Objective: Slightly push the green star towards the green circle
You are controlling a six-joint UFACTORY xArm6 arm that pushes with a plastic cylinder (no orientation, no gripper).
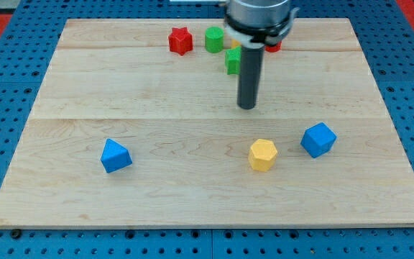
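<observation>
The green star (231, 61) lies near the view's top centre, its right side hidden by my rod. The green circle (214, 39) stands just above and left of it, a small gap between them. My tip (247, 106) rests on the wooden board (85, 93), below and slightly right of the green star, not touching it.
A red star (180, 41) lies left of the green circle. A red block (274, 46) peeks out right of the rod, shape hidden. A blue block (115, 156) is at lower left, a yellow hexagon (262, 154) and a blue block (318, 139) at lower right.
</observation>
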